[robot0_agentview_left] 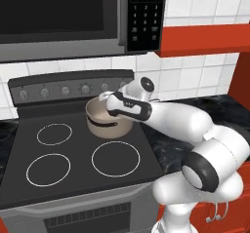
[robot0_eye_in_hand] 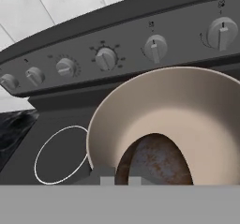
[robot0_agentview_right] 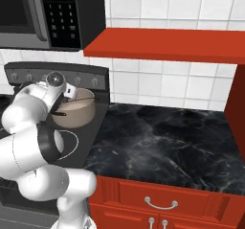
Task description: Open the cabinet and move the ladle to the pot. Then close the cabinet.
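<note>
Arm (robot0_agentview_left: 195, 125) built of glossy white rounded shells, joined by dark grey-black joint bands. A wide black ring is seen at the fat elbow joint (robot0_agentview_left: 200, 173), with a pale grey disc cap. The wrist link (robot0_agentview_left: 129, 105) is banded in black, small light marks noted on it. A round grey-and-black cap (robot0_agentview_right: 56, 80) tops the wrist.
</note>
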Controlling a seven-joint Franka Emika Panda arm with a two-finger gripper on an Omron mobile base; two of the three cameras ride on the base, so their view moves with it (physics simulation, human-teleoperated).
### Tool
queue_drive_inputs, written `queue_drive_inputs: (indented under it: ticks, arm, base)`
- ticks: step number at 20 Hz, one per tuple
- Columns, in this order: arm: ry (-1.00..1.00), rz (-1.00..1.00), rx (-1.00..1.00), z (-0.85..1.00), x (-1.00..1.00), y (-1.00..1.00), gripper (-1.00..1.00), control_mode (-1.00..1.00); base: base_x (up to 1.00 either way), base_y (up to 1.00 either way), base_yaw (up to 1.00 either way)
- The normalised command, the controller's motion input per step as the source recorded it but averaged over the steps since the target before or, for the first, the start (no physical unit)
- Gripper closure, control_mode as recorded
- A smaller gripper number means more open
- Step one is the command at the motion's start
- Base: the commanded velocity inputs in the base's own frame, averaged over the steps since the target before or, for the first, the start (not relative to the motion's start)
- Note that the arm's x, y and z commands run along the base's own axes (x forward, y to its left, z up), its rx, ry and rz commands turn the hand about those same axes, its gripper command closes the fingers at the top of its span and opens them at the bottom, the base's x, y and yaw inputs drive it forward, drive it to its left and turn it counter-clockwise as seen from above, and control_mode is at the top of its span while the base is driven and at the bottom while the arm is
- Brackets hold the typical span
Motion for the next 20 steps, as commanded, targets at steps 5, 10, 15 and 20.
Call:
queue_drive_inputs:
  ticks: [5, 10, 15, 20]
  arm:
    - [0.0, 0.01, -0.01, -0.13, 0.03, 0.07, 1.0, -1.0]
    - [0.0, 0.0, -0.03, -0.1, 0.05, 0.04, 1.0, -1.0]
    - [0.0, 0.0, -0.03, -0.06, 0.2, 0.11, 1.0, -1.0]
    - [0.0, 0.0, -0.01, -0.02, 0.3, 0.13, 1.0, -1.0]
  base:
    - [0.0, 0.0, 0.0]
    - [0.0, 0.0, 0.0]
    - [0.0, 0.0, 0.0]
    - [0.0, 0.0, 0.0]
